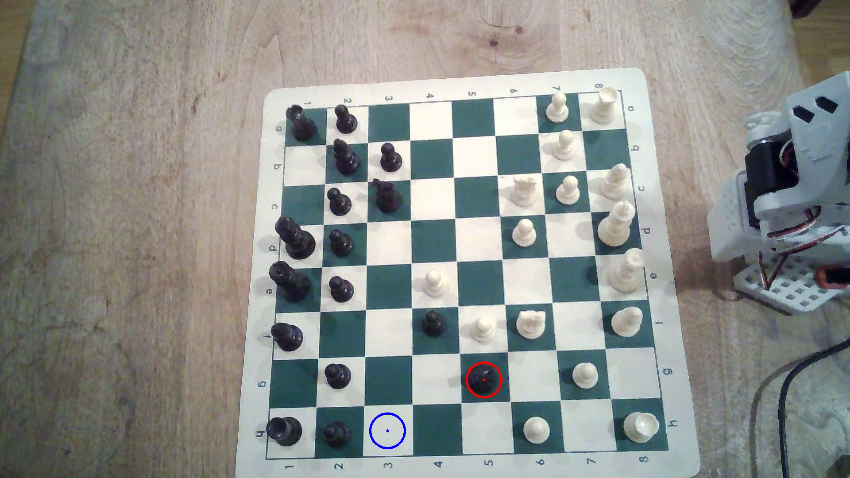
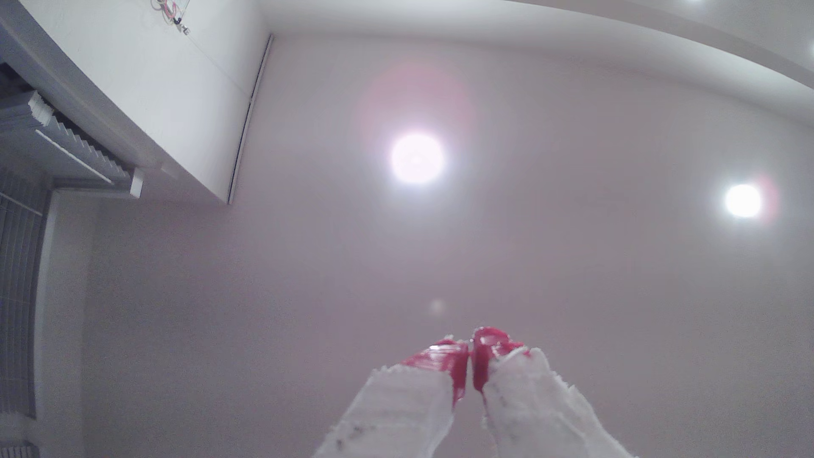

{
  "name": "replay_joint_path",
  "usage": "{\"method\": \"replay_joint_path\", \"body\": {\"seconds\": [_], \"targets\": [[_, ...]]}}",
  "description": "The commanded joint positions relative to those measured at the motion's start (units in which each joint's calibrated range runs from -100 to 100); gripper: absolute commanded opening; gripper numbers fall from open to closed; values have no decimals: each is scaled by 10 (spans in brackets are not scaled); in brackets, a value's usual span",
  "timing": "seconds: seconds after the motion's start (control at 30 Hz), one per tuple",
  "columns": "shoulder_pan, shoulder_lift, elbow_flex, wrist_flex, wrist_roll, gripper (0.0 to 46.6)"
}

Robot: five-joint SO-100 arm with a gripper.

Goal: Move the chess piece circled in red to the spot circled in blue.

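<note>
Sitting ringed on its green square, the chess piece [image 1: 483, 379] has free neighbours; end effector [image 2: 470, 352] pinched closed, empty.

A pale wooden table [image 1: 138, 184] carries a green-and-cream chessboard mat [image 1: 662, 257] lying flat.

The arm [image 1: 791, 184] sits folded at the exterior view's right edge. In the wrist view the tool [image 2: 470, 365] points upward, its red-tipped fingers [image 2: 440, 361] pressed together, empty.
</note>
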Motion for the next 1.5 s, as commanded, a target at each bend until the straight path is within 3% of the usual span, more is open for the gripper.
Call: {"method": "replay_joint_path", "body": {"seconds": [0.0,0.33,0.47,0.6,0.67,0.83,0.93,1.03,1.2,1.33,1.47], "targets": [[-20,2,12,20,0,2],[1,2,-51,420,-2,2],[-20,2,-76,497,-2,2],[-8,2,-109,725,-2,2],[-8,6,-149,923,-3,2],[-10,100,-241,1071,-4,2],[-26,158,-313,1162,-40,2],[-40,212,-383,1257,-54,2],[-75,323,-493,1391,-56,63],[-103,381,-565,1462,-52,81],[-114,441,-666,1540,-34,92]]}}
